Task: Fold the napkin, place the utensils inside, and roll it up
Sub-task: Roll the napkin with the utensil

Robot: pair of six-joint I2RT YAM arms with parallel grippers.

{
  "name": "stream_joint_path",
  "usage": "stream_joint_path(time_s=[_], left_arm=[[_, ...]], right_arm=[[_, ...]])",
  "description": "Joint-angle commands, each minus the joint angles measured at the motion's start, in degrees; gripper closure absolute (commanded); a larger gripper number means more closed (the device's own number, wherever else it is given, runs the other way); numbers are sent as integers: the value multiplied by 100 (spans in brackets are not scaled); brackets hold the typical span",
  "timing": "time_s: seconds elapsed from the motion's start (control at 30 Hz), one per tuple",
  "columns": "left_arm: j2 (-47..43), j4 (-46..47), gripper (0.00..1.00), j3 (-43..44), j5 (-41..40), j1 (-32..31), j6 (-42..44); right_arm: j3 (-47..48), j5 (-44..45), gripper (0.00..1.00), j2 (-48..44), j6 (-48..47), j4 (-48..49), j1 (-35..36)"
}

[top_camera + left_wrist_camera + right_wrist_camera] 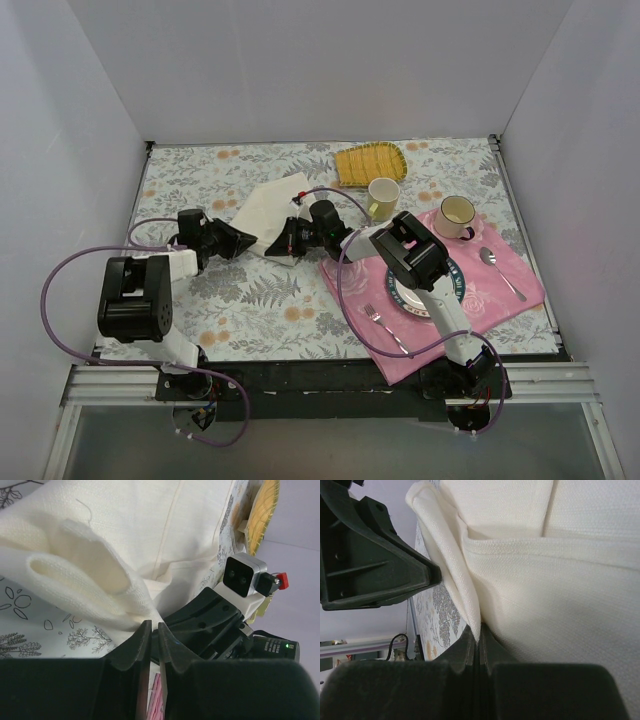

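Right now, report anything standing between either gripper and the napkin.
Nothing visible does. The right gripper is shut on a fold of the napkin, and the left gripper is closing on another bunched fold close beside it.

Plain white walls (300, 60), floral-patterned table (250, 310)

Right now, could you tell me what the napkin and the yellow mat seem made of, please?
The napkin looks like cream woven cloth, matte, its weave and soft folds showing. The yellow mat seems ribbed, perhaps woven straw or bamboo.
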Motion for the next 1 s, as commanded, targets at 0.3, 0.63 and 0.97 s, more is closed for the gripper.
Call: stream_joint_path(time_s=[0.3,0.63,0.97], left_arm=[[1051,1703,96,-247,-242,-234,-305],[1420,501,99,86,-893,-306,82],[1614,157,100,78,-999,-315,258]], right_arm=[[-104,91,99,-23,-99,-655,-51],[71,205,84,-269,-783,-1514,-59],[1003,1031,57,-761,-2813,-3818,-42]])
